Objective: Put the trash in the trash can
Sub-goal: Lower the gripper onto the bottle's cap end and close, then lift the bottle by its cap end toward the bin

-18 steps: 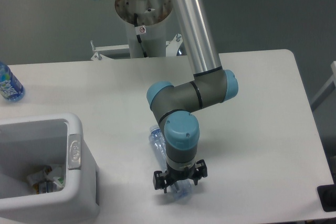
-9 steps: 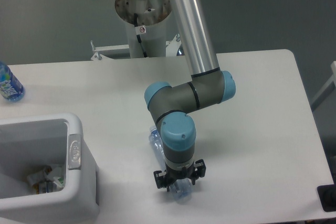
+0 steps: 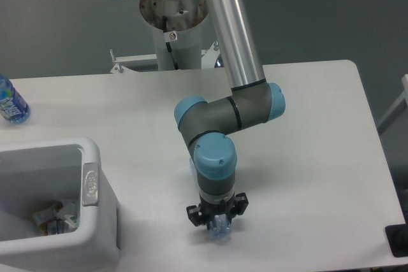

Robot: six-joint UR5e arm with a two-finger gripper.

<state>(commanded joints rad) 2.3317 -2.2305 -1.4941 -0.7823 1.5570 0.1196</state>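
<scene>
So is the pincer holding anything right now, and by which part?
Yes, the crushed bottle, by one end. The pincer is down over one end of the crushed bottle on the table, and its fingers have closed on it.

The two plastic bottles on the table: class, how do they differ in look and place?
The blue-labelled bottle lies at the table's far left edge, untouched; the clear bottle lies near the front edge, label-free, mostly hidden under the hand. Both rest on the white table.

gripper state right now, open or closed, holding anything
gripper: down over the clear crushed bottle on the table; it is shut on one end of it.
</scene>
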